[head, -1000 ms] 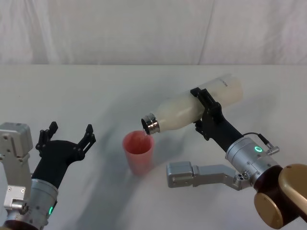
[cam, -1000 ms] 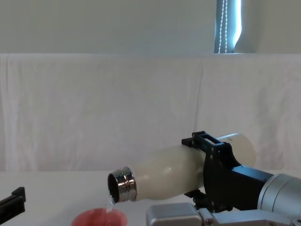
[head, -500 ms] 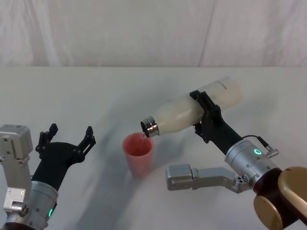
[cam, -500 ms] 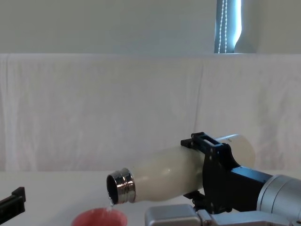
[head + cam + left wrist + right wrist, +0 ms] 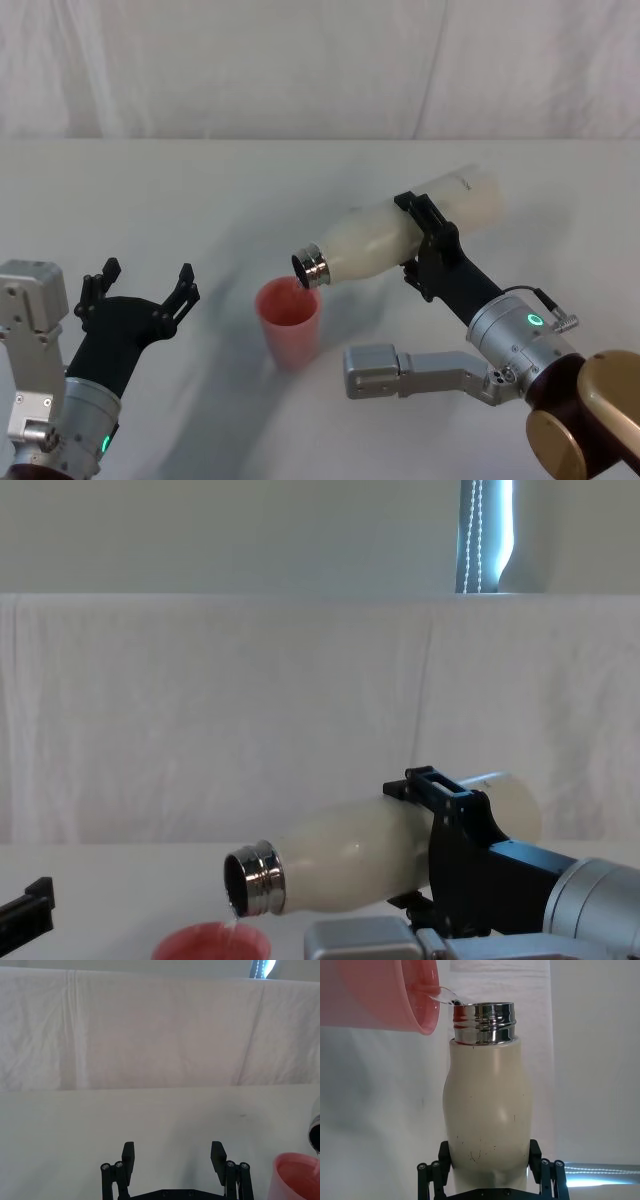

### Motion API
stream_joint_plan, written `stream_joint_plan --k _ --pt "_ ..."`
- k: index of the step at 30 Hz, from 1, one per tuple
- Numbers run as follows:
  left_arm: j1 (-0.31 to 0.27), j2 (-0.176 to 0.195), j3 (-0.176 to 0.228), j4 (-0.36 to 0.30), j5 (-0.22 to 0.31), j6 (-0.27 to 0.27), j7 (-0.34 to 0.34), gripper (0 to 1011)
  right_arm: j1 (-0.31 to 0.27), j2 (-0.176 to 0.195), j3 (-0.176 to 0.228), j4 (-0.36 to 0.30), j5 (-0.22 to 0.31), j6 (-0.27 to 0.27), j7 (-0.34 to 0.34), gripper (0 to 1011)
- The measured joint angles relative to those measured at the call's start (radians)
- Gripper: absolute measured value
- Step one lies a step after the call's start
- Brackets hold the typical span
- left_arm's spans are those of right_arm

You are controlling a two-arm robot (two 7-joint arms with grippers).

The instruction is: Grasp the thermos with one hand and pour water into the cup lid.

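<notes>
The cream-white thermos (image 5: pixel 400 232) lies tilted nearly level in the air, its steel neck (image 5: pixel 309 266) pointing down-left over the salmon cup lid (image 5: pixel 288 320). My right gripper (image 5: pixel 425 243) is shut on the thermos body. A thin stream of water runs from the neck (image 5: pixel 483 1022) into the cup lid (image 5: pixel 380 995). In the chest view the thermos (image 5: pixel 350 860) hangs just above the cup lid rim (image 5: pixel 212 942). My left gripper (image 5: pixel 138 288) stands open to the left of the cup lid, holding nothing; its fingers (image 5: pixel 128 1156) show spread, with the cup lid (image 5: pixel 295 1176) off to one side.
A white cloth covers the table (image 5: pixel 200 190) and hangs as a backdrop (image 5: pixel 320 60) behind it. A grey link of my right arm (image 5: pixel 400 370) hangs in the air above the table just right of the cup lid.
The thermos has stayed at nearly the same height and tilt over the cup lid while water keeps running. The left gripper has stayed in place.
</notes>
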State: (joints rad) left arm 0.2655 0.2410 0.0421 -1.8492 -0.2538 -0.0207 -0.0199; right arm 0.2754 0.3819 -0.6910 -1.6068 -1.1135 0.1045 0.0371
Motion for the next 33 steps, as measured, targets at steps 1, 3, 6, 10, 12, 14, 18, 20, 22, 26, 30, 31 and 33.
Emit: stream_joint_plan --k 1,3,6,10,12,14,18,20,22,26,30,31,33 --pt "0.0 0.0 0.0 0.0 0.0 0.0 0.0 1001 -0.002 -0.002 0.002 0.001 0.008 -0.001 0.0 950" --pt "0.0 0.0 0.0 0.0 0.0 0.0 0.0 1001 -0.008 -0.007 0.009 0.002 0.028 -0.006 0.001 950" --pt "0.0 0.0 0.0 0.0 0.0 0.0 0.0 1001 -0.018 -0.014 0.022 0.003 0.062 -0.016 0.005 950" --pt "0.0 0.0 0.0 0.0 0.0 0.0 0.0 1001 -0.033 -0.026 0.04 0.004 0.109 -0.03 0.006 950" --pt "0.0 0.0 0.0 0.0 0.0 0.0 0.0 1001 -0.042 -0.032 0.051 0.005 0.136 -0.038 0.006 950" --pt "0.0 0.0 0.0 0.0 0.0 0.0 0.0 1001 -0.048 -0.038 0.059 0.005 0.155 -0.044 0.008 950" --pt "0.0 0.0 0.0 0.0 0.0 0.0 0.0 1001 -0.061 -0.048 0.073 0.001 0.196 -0.058 0.013 950" --pt "0.0 0.0 0.0 0.0 0.0 0.0 0.0 1001 -0.066 -0.054 0.079 0.001 0.211 -0.064 0.013 950" --pt "0.0 0.0 0.0 0.0 0.0 0.0 0.0 1001 -0.069 -0.058 0.082 0.002 0.219 -0.067 0.013 950" --pt "0.0 0.0 0.0 0.0 0.0 0.0 0.0 1001 -0.074 -0.064 0.086 0.006 0.228 -0.07 0.013 950" --pt "0.0 0.0 0.0 0.0 0.0 0.0 0.0 1001 -0.081 -0.069 0.095 0.007 0.247 -0.078 0.013 950" --pt "0.0 0.0 0.0 0.0 0.0 0.0 0.0 1001 -0.084 -0.072 0.1 0.006 0.259 -0.082 0.013 950" --pt "0.0 0.0 0.0 0.0 0.0 0.0 0.0 1001 -0.089 -0.075 0.107 0.002 0.273 -0.085 0.014 950"
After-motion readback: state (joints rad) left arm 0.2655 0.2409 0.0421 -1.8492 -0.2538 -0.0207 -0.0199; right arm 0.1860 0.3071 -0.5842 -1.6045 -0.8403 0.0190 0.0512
